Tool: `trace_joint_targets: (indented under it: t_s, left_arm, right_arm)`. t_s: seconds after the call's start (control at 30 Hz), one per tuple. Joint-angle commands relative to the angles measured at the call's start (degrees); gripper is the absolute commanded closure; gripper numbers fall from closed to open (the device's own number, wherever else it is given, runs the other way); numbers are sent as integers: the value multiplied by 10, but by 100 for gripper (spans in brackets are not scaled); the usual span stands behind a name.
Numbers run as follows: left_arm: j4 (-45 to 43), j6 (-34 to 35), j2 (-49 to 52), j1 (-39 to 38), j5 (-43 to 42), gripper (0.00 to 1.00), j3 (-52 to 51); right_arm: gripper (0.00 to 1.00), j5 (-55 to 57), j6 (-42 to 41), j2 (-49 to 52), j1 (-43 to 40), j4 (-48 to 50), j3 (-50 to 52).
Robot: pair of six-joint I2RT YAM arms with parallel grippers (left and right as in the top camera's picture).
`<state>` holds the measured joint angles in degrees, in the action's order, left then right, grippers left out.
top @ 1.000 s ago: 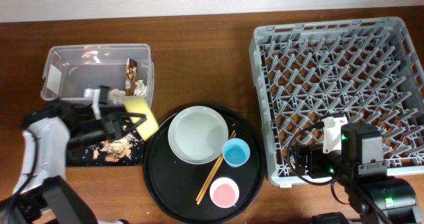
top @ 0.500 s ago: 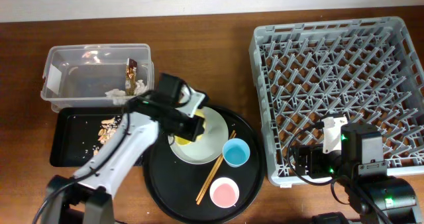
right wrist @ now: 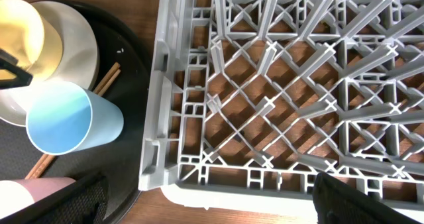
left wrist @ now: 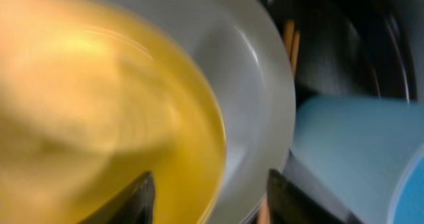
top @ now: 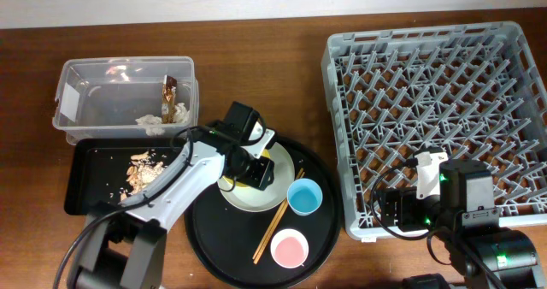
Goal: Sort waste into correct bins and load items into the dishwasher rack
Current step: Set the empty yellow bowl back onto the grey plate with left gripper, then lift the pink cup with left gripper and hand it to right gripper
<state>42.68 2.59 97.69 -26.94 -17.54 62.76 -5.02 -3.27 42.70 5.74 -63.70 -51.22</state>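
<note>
My left gripper [top: 250, 170] hovers over the pale grey plate [top: 256, 195] on the round black tray [top: 214, 229]. The yellow bowl [left wrist: 99, 118] sits on that plate [left wrist: 258, 91]. Its rim lies between my left fingers [left wrist: 142, 199], which stand apart and open. The blue cup [top: 304, 197], the pink cup [top: 289, 248] and the chopsticks [top: 275, 224] also lie on the round tray. Food scraps [top: 145, 169] lie in the shallow black tray [top: 90, 191]. Tissue [top: 149, 120] and a wrapper [top: 169, 97] are in the clear box [top: 77, 92]. My right gripper [right wrist: 212, 207] is open and empty by the rack's [right wrist: 278, 85] front left corner.
The grey rack [top: 436, 101] fills the right half of the table. The clear box and the black tray stand close together at the left. Bare wood shows between the round tray and the rack.
My left arm swung right from the black tray to the plate with the yellow bowl, then its jaws opened. The right arm has not moved.
</note>
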Motion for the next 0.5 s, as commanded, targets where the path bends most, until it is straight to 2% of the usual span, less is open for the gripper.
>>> trace_joint_targets:
  t_s: [0.0, 0.1, 0.2, 0.33, 0.47]
  left_arm:
    - [64, -4, -80, -2, -7, 44, 50]
    - [135, -4, -132, -2, -45, 44, 53]
    - [214, -4, -135, -25, -46, 44, 36]
    - [199, -4, -135, -108, -48, 43, -25]
    - [141, 35, -135, -167, -46, 41, -73]
  right_arm:
    - [1, -3, -6, -2, 2, 0, -8]
    - [1, -3, -6, -2, 2, 0, -8]
    - [1, -3, -6, -2, 2, 0, -8]
    - [1, -3, -6, -2, 2, 0, -8]
    - [1, -3, -6, -2, 2, -4, -8]
